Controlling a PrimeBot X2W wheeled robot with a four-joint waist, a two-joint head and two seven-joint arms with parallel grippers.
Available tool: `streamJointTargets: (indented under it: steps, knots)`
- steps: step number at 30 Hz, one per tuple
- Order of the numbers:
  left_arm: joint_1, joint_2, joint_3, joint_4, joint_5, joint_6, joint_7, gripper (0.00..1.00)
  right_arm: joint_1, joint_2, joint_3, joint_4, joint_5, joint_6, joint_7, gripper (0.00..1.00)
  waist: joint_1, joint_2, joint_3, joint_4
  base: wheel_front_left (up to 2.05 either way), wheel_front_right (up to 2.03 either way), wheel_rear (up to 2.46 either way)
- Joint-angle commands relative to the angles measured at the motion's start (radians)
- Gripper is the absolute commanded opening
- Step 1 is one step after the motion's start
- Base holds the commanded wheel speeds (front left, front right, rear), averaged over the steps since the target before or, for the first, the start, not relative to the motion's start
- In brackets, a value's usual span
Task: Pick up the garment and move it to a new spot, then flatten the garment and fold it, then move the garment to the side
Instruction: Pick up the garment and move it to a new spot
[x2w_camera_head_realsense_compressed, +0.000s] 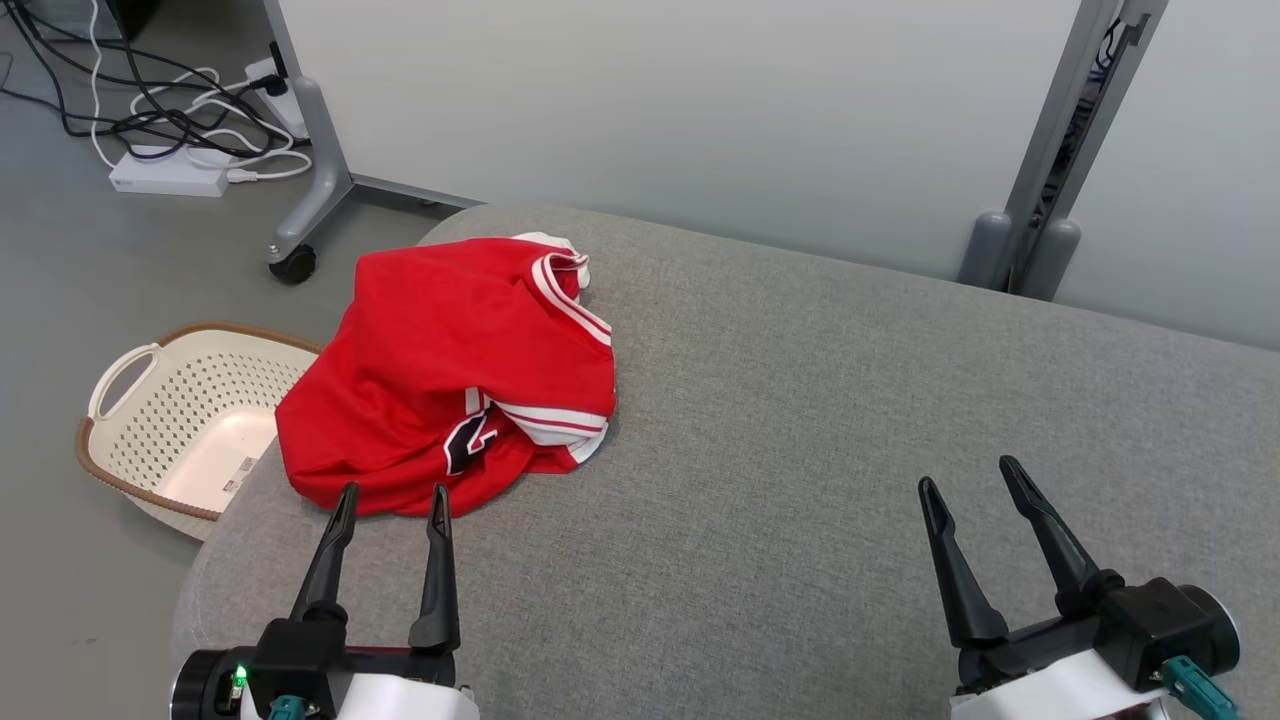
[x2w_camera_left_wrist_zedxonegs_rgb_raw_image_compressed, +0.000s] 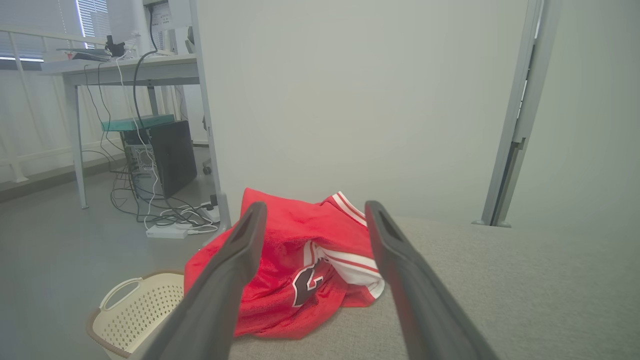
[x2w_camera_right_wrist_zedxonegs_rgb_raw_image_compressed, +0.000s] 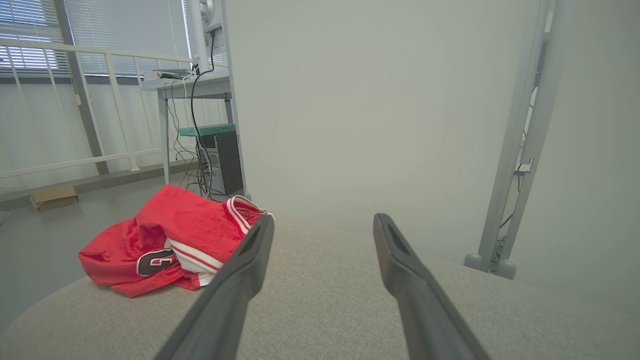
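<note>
garment in the head view: a red jersey with white-striped trim, crumpled at the left end of the grey padded surface, its left part draped over the edge near a cream basket on the floor. the left gripper hovers just short of the jersey's near hem, fingers spread and empty, placed, i judge, for the first pick-up. the right gripper hangs well apart over bare padding, equally spread and holding nothing; that open stretch looks like a fair new spot.

left wrist view: the two fingers frame the jersey's bunched middle and its dark number patch, so this arm is lined up on the cloth without touching it.

right wrist view: the garment sits off to the left of the parted fingers, which point at bare padding. no step of the task looks done yet.
</note>
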Motion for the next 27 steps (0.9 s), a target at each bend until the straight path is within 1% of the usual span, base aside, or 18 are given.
streamJointTargets:
  steps: [1,5,10,17,21,27]
  knots:
    - [0.009,0.004,0.003,-0.005,-0.009,0.002,-0.004,1.00,0.009,-0.007,-0.004,0.000,0.004,0.000,-0.008,1.00,0.0000,0.0000,0.003,-0.003,0.00,0.00,0.00]
    - [-0.007,0.004,-0.001,-0.006,-0.024,0.007,-0.004,1.00,-0.003,-0.007,-0.004,-0.006,-0.005,0.000,-0.008,1.00,0.0000,0.0000,0.022,-0.011,0.00,0.00,0.00]
    - [-0.071,0.004,0.007,0.005,-0.064,0.007,-0.004,1.00,-0.026,-0.007,0.001,-0.010,-0.023,0.000,-0.008,1.00,0.0000,0.0000,0.080,-0.023,0.00,0.00,0.00]
    - [-0.199,0.004,0.036,0.035,-0.101,0.003,-0.004,1.00,-0.057,-0.007,0.006,-0.015,-0.059,0.000,-0.008,1.00,0.0000,0.0000,0.175,-0.037,0.00,0.00,0.00]
    - [-0.285,0.004,0.062,0.080,-0.110,-0.008,-0.004,1.00,-0.080,-0.010,-0.001,-0.016,-0.069,0.000,-0.008,1.00,0.0000,0.0000,0.231,-0.050,0.00,0.00,0.00]
    - [-0.438,0.008,0.123,0.205,-0.110,-0.035,-0.004,1.00,-0.133,-0.026,0.006,-0.022,-0.065,0.000,-0.008,1.00,0.0000,0.0000,0.321,-0.080,0.00,0.00,0.00]
